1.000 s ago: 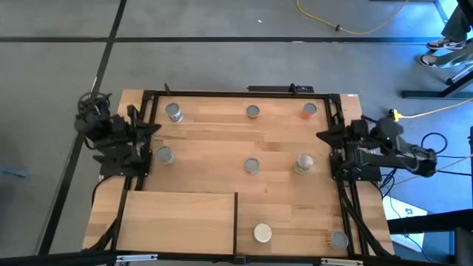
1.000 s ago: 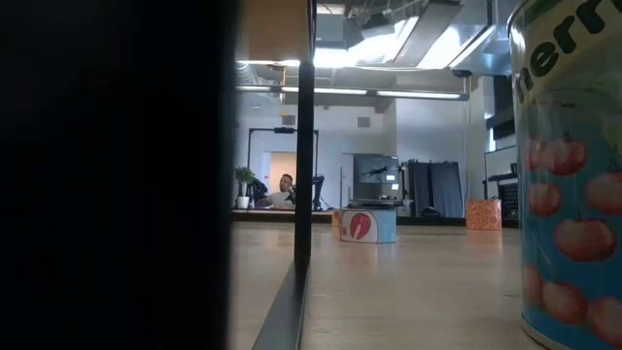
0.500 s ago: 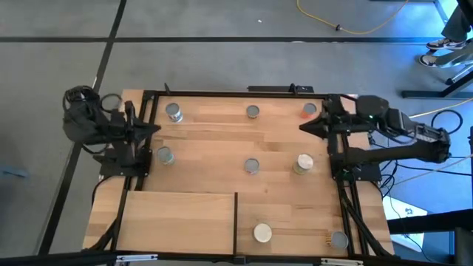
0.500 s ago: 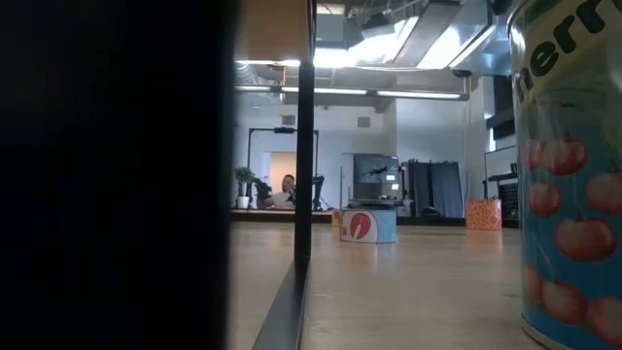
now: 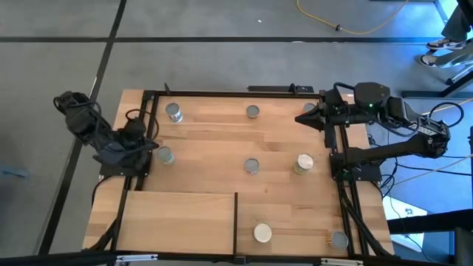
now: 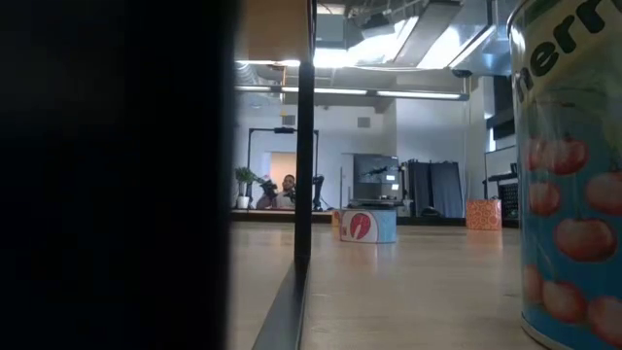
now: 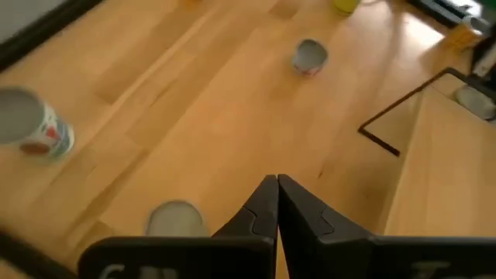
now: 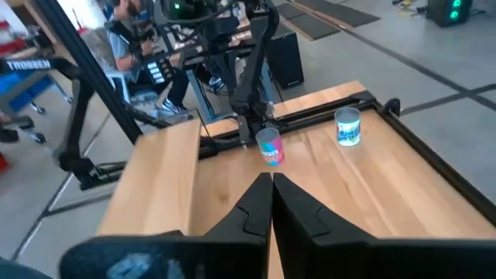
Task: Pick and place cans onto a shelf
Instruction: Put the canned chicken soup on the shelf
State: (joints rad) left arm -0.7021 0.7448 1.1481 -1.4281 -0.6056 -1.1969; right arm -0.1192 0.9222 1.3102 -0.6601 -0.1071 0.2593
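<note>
Cans at the front edge come first: a white-topped round tin [image 5: 262, 233] and a grey-topped tin [image 5: 338, 239] stand on the plank tabletop [image 5: 281, 140], right of the raised light-wood shelf with its thin black frame [image 5: 177, 222]. The shelf holds nothing, and no can has shifted over the last second.

What has changed is the arms. The left gripper [image 5: 150, 145] has swung from its tucked pose at the table's left side downward and is still on that side, high above the table. Its fingers are pressed together and empty. Farther back, the right gripper [image 5: 301, 119] has lifted off its rest and reached over the back row. It now partly covers a grey-topped tin with an orange-red side. Its fingers are also closed and empty. I read both as the start of an approach, with the fingers yet to spread.

The left wrist view confirms the closed fingers [image 7: 277, 190] and shows a tin [image 7: 174, 219] on the table below them. The right wrist view looks across the table to a pink-and-blue labelled tin [image 8: 269, 145] and a person seated beyond [image 8: 128, 35]. The low view also shows labels: a cherry-printed can [image 6: 569, 194] up close and a red-marked one [image 6: 367, 226] far off.
</note>
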